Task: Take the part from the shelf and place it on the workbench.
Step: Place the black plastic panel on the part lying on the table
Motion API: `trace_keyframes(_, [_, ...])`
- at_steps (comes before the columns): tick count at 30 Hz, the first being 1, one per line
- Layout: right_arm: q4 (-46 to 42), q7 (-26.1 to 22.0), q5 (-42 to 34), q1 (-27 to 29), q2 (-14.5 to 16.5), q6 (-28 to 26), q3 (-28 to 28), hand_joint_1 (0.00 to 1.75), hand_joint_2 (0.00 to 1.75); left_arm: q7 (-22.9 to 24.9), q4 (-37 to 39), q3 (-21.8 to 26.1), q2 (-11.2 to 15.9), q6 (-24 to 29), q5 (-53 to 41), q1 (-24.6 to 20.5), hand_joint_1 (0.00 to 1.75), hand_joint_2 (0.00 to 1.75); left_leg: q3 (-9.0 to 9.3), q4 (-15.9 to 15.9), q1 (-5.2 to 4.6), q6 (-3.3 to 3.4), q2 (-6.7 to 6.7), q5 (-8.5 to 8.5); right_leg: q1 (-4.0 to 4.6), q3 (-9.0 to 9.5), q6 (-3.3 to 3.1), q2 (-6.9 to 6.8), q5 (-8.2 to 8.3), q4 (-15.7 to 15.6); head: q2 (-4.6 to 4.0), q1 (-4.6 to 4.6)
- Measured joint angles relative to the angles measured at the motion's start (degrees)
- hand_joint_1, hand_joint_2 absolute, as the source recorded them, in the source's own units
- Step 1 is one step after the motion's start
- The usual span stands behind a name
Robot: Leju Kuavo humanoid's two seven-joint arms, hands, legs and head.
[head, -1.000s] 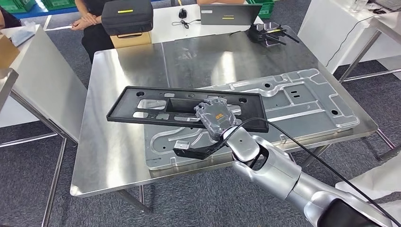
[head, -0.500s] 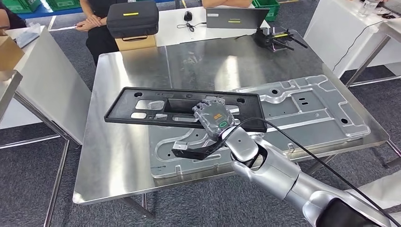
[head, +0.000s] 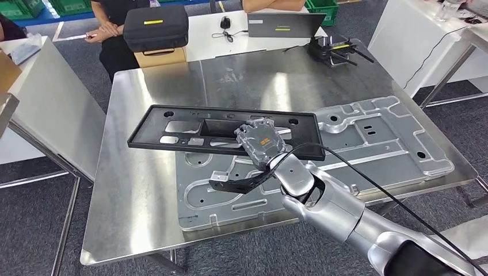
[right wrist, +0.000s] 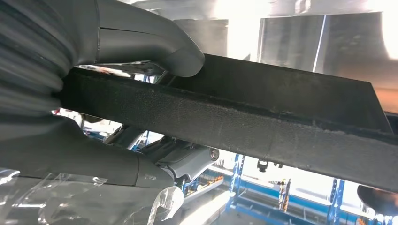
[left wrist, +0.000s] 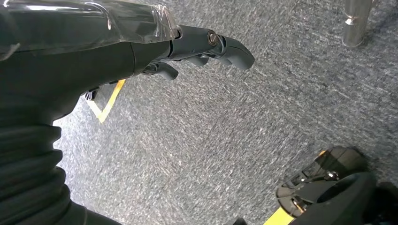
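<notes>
The part is a long black rectangular frame (head: 172, 127) with cut-outs. My right hand (head: 262, 142) grips it a little right of its middle and holds it level just above the steel workbench (head: 138, 190). In the right wrist view the fingers press on the frame's upper face (right wrist: 263, 117) while the thumb clamps from beneath. Under the frame, a large silver stamped metal plate (head: 368, 144) lies on the workbench. My left hand (left wrist: 197, 44) hangs over grey carpet, its fingers stretched out and holding nothing.
At the far side stand a black case (head: 155, 26) on a cardboard box, a laptop (head: 285, 24) and a black device (head: 332, 47). A person (head: 112, 23) stands behind the bench. White tables flank it on the left (head: 52, 109) and right (head: 414, 34).
The whole picture has shifted a little, so the camera has moved relative to the workbench. My right hand keeps the same grip on the frame.
</notes>
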Motion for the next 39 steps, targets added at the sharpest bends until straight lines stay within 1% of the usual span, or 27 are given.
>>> trace_keyframes(1, [0.0, 0.0, 0.0, 0.0, 0.0, 0.0, 0.0, 1.75, 1.75, 0.0, 0.0, 0.0, 0.0, -0.1, 0.0, 0.0, 0.00, 1.75, 0.12, -0.3, -0.10, 0.28, 0.01, -0.26, 0.03, 0.01, 0.28, -0.02, -0.10, -0.1, 0.01, 0.00])
trace_keyframes(2, [0.0, 0.0, 0.0, 0.0, 0.0, -0.1, 0.0, 1.75, 1.75, 0.0, 0.0, 0.0, 0.0, -0.1, 0.0, 0.0, 0.00, 1.75, 0.29, -0.5, 0.02, 0.54, -0.01, -0.40, -0.04, 0.07, 0.59, -0.06, -0.33, -0.1, 0.01, 0.01])
trace_keyframes(3, [0.0, 0.0, 0.0, 0.0, 0.0, -0.1, 0.0, 1.75, 1.75, 0.0, 0.0, 0.0, 0.0, -0.2, -0.1, 0.1, 0.00, 1.75, 0.61, -0.8, 0.13, 0.82, -0.05, -0.48, -0.09, 0.01, 0.86, -0.10, -0.74, 0.4, 0.01, 0.03])
trace_keyframes(4, [0.0, 0.0, 0.0, -0.1, 0.1, -0.1, 0.0, 1.75, 1.75, 0.0, 0.0, 0.0, 0.0, -0.2, -0.1, 0.0, 0.00, 1.75, 1.01, -1.0, 0.25, 1.14, -0.07, -0.56, -0.10, -0.56, 1.07, -0.12, -1.52, 1.9, 0.01, 0.04])
trace_keyframes(5, [0.0, 0.0, 0.0, -0.1, 0.1, -0.2, 0.0, 1.75, 1.75, -0.1, 0.0, 0.0, 0.0, -0.3, -0.2, 0.0, 0.00, 1.75, 1.43, -1.2, 0.35, 1.47, -0.08, -0.68, -0.13, -1.91, 1.22, -0.13, -2.80, 4.8, 0.01, 0.06])
trace_keyframes(7, [0.1, 0.0, 0.0, 0.0, 0.1, -0.2, 0.0, 1.75, 1.75, -0.3, 0.0, 0.0, 0.1, -0.5, -0.3, 0.0, 0.00, 1.75, 1.97, -1.3, 0.25, 2.03, -0.09, -1.08, -0.10, -6.41, 1.40, -0.13, -5.57, 12.9, 0.01, 0.09])
trace_keyframes(8, [0.1, 0.0, 0.0, 0.2, 0.1, -0.2, 0.0, 1.75, 1.75, -0.5, 0.0, 0.0, 0.1, -0.6, -0.4, 0.0, 0.00, 1.75, 2.23, -1.3, 0.22, 2.16, -0.11, -1.27, -0.11, -8.50, 1.49, -0.13, -6.11, 16.0, 0.01, 0.09])
trace_keyframes(9, [0.2, 0.1, 0.0, 0.4, 0.0, -0.2, 0.0, 1.75, 1.75, -1.0, 0.0, 0.0, 0.1, -0.7, -0.6, 0.1, 0.00, 1.75, 2.50, -1.2, 0.22, 2.21, -0.16, -1.50, -0.13, -9.71, 1.55, -0.13, -5.52, 17.0, 0.01, 0.10])
trace_keyframes(10, [0.3, 0.1, 0.0, 0.5, 0.0, -0.2, 0.0, 1.75, 1.75, -1.6, 0.0, 0.0, 0.1, -0.7, -0.8, 0.1, 0.00, 1.75, 2.84, -1.2, 0.25, 2.15, -0.23, -1.75, -0.17, -9.75, 1.56, -0.14, -3.77, 15.7, 0.01, 0.10])
trace_keyframes(11, [0.3, 0.2, 0.0, 0.5, -0.1, -0.2, 0.0, 1.75, 1.75, -2.3, 0.0, 0.0, 0.1, -0.8, -1.0, 0.1, 0.00, 1.75, 3.25, -1.2, 0.27, 2.00, -0.30, -2.06, -0.22, -8.72, 1.54, -0.15, -1.28, 12.3, 0.01, 0.10])
trace_keyframes(12, [0.3, 0.2, 0.0, 0.5, -0.1, -0.2, 0.0, 1.75, 1.75, -2.9, 0.0, 0.0, 0.1, -0.8, -1.1, 0.0, 0.00, 1.75, 3.62, -1.2, 0.26, 1.76, -0.36, -2.43, -0.26, -7.20, 1.50, -0.17, 1.17, 8.2, 0.00, 0.11])
trace_keyframes(13, [0.3, 0.3, 0.0, 0.5, -0.2, -0.2, 0.0, 1.31, 1.31, -3.3, 0.0, 0.0, 0.1, -0.8, -1.3, 0.0, 0.00, 1.75, 3.86, -1.0, 0.11, 1.46, -0.41, -2.84, -0.28, -5.69, 1.38, -0.16, 2.85, 4.4, 0.01, 0.11])
trace_keyframes(14, [0.3, 0.4, 0.0, 0.5, -0.2, -0.2, 0.0, 0.87, 0.87, -3.6, 0.0, 0.0, 0.1, -0.8, -1.4, -0.1, 0.00, 1.75, 3.96, -0.8, -0.03, 1.19, -0.42, -3.16, -0.27, -4.68, 1.22, -0.14, 3.73, 1.9, 0.00, 0.09])
trace_keyframes(15, [0.3, 0.5, 0.0, 0.5, -0.3, -0.2, 0.0, 0.44, 0.44, -3.6, 0.0, 0.0, 0.1, -0.8, -1.5, -0.2, 0.00, 1.75, 3.92, -0.7, -0.19, 1.05, -0.42, -3.41, -0.26, -4.23, 1.04, -0.11, 3.88, 0.8, 0.01, 0.08])
trace_keyframes(16, [0.3, 0.5, 0.0, 0.5, -0.3, -0.2, 0.0, 0.00, 0.00, -3.7, 0.0, 0.0, 0.1, -0.8, -1.6, -0.3, 0.00, 1.75, 3.86, -0.6, -0.29, 1.11, -0.42, -3.53, -0.21, -4.14, 0.87, -0.06, 3.74, 0.6, 0.01, 0.06])
trace_keyframes(18, [0.3, 0.5, 0.0, 0.5, -0.4, -0.2, 0.0, 0.00, 0.00, -3.7, 0.0, 0.0, 0.1, -0.8, -1.8, -0.3, 0.00, 1.75, 3.92, -0.7, -0.26, 1.45, -0.36, -3.54, -0.11, -4.23, 0.72, 0.04, 3.75, 0.6, 0.01, 0.05])
trace_keyframes(19, [0.3, 0.5, 0.0, 0.5, -0.4, -0.2, 0.0, 0.00, 0.00, -3.7, 0.0, 0.0, 0.1, -0.7, -1.8, -0.3, 0.00, 1.31, 4.00, -0.8, -0.22, 1.58, -0.33, -3.51, -0.04, -4.24, 0.69, 0.09, 3.73, 0.6, 0.01, 0.05])
trace_keyframes(22, [0.3, 0.5, 0.0, 0.6, -0.5, -0.2, 0.0, 0.00, 0.00, -4.0, 0.0, 0.0, 0.2, -0.1, -1.9, -0.4, 0.00, 0.00, 4.21, -1.2, -0.14, 1.55, -0.28, -3.49, 0.11, -4.26, 0.49, 0.16, 3.60, 0.6, 0.01, 0.04])
trace_keyframes(27, [0.2, 0.8, 0.0, 0.6, -0.6, -0.2, -0.1, 0.00, 0.00, -4.3, 0.0, 0.1, 0.2, 0.3, -1.3, -0.4, 0.00, 0.00, 4.22, -1.4, 0.08, 1.27, -0.28, -3.42, 0.43, -4.26, 0.05, 0.15, 3.50, 0.6, 0.00, 0.06])
trace_keyframes(31, [0.2, 0.8, 0.0, 0.6, -0.7, -0.2, -0.1, 0.00, 0.00, -4.3, 0.0, 0.2, 0.2, 0.3, -1.0, -0.3, 0.00, 0.00, 4.21, -1.4, 0.16, 0.38, -0.28, -3.36, 0.47, -4.26, -0.07, 0.14, 3.53, 0.6, 0.01, 0.06])
trace_keyframes(39, [0.0, 0.9, 0.0, 0.6, -0.8, -0.2, -0.2, 0.00, 0.00, -4.3, 0.0, 0.6, 0.2, 0.3, -0.9, -0.1, 0.00, 0.00, 4.23, -1.4, 0.00, 0.29, -0.29, -3.32, 0.32, -4.16, -0.17, 0.06, 3.61, 0.6, 0.01, 0.06])
